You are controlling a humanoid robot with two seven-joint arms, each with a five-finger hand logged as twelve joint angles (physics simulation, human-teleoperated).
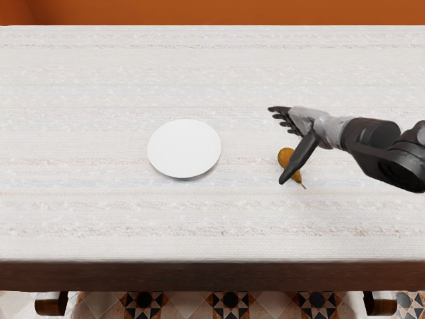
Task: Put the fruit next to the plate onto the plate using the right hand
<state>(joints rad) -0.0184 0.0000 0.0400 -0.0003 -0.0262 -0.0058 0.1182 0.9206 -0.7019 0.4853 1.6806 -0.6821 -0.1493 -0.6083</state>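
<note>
head view: a round white plate (184, 148) lies flat near the middle of the pale, whitish table (99, 80). a small orange-yellow, pear-shaped fruit (285, 157) lies on the table to the right of the plate, apart from it, with its thin stem end pointing near and right. the right hand (302, 126) comes in from the right edge and hangs over the fruit, fingers (280, 111) spread towards the left and holding nothing. one long dark digit slants down across the fruit; whether it touches cannot be told. patterned floor tiles (229, 304) show below the near table edge.
</note>
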